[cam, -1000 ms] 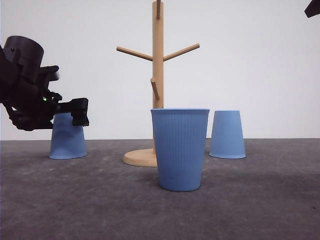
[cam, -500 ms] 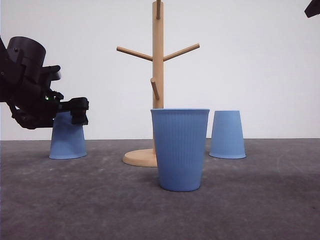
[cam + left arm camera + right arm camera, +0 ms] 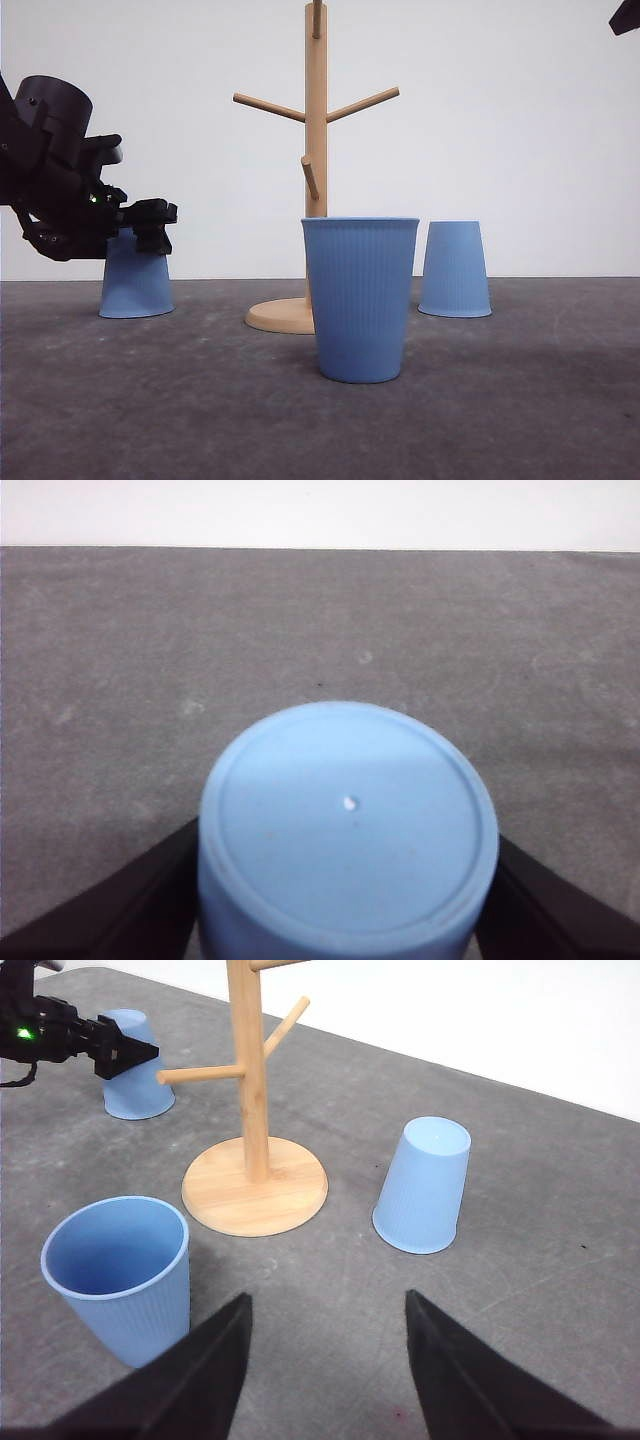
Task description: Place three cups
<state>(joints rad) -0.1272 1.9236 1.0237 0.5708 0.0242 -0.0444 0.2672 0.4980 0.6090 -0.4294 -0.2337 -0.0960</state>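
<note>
Around the upturned left cup (image 3: 347, 825), left hand (image 3: 345, 905) closed, fingers gripping it

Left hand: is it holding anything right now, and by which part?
The left hand has its fingers either side of the upside-down left cup, near its upturned base. The fingers are gripping it. The right hand holds nothing.

Black left arm (image 3: 55, 170) with a tiny green light.

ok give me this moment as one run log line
left gripper: gripping upside-down left cup | right gripper: open, raised | middle cup: upright | right cup: upside down | stand: bare
</note>
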